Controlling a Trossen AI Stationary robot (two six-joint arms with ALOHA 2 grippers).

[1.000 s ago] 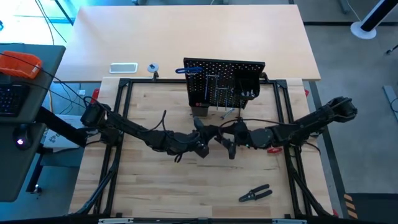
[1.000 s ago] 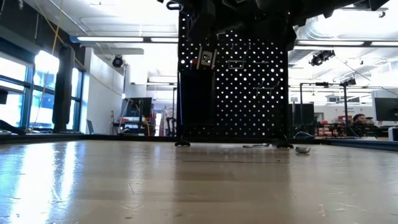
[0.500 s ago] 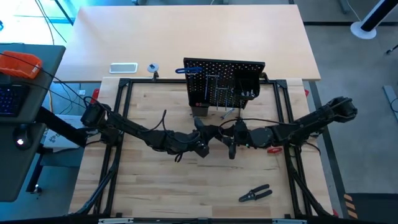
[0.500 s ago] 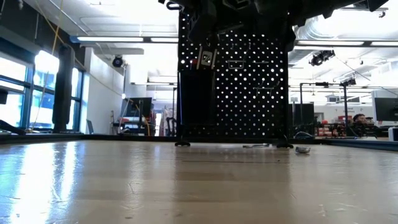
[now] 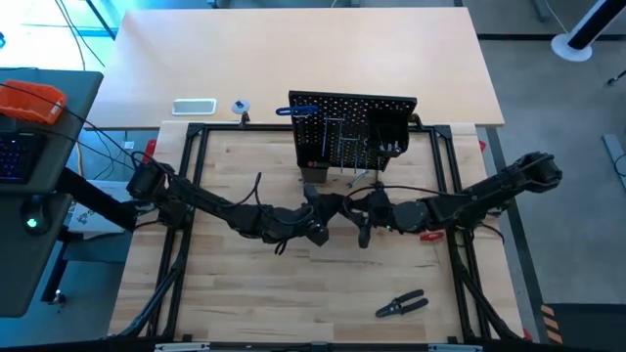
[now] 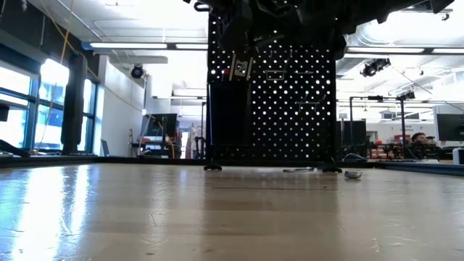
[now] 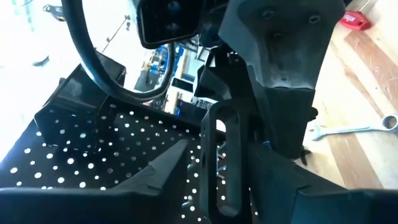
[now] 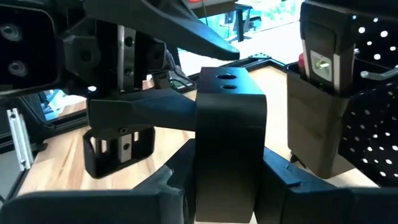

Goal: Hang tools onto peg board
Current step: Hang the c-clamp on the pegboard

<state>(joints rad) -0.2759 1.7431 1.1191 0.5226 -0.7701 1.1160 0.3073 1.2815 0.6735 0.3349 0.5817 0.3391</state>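
Before peg board (image 5: 352,122), right jaws grasping level (image 8: 229,143) (left jaws: cannot tell), pliers (image 5: 401,305) aside

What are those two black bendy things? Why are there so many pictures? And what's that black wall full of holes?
Those are two robot arms, and each ends in a two-finger gripper. One picture looks straight down from above. One looks across the table from table height. Two come from small cameras on the arms' wrists. The wall with holes is a peg board, standing at the back of the wooden table. Some tools already hang on it. Black-handled pliers lie near the front, and a silver wrench lies by the board. The left gripper and the right gripper meet in the middle. The right one pinches a black block, probably the black level.
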